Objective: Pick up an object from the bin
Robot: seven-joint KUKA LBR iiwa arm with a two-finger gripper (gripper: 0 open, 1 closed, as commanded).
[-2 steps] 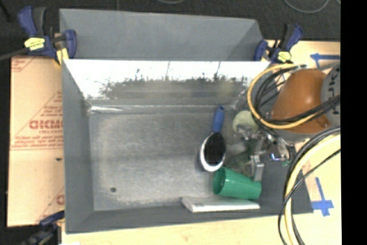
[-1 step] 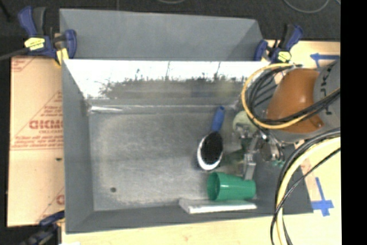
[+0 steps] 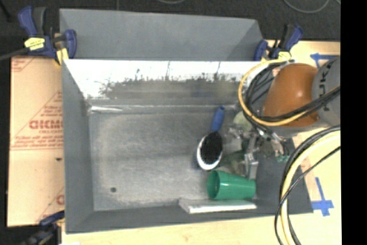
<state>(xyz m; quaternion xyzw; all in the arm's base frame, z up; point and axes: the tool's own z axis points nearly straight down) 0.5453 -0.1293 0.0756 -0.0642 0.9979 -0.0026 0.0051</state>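
My gripper (image 3: 251, 159) hangs low over the bin's right side, close to the right wall. Just below it a green plastic cup (image 3: 230, 187) lies on its side with its mouth toward the left. To the gripper's left lies a hairbrush (image 3: 210, 150) with a white oval head, black bristles and a blue handle pointing up toward the back wall. I see nothing held in the gripper.
A flat white strip (image 3: 220, 207) lies along the front wall under the cup. The arm's orange cover and yellow and black cables crowd the bin's right rim. The bin floor's left half is bare grey metal.
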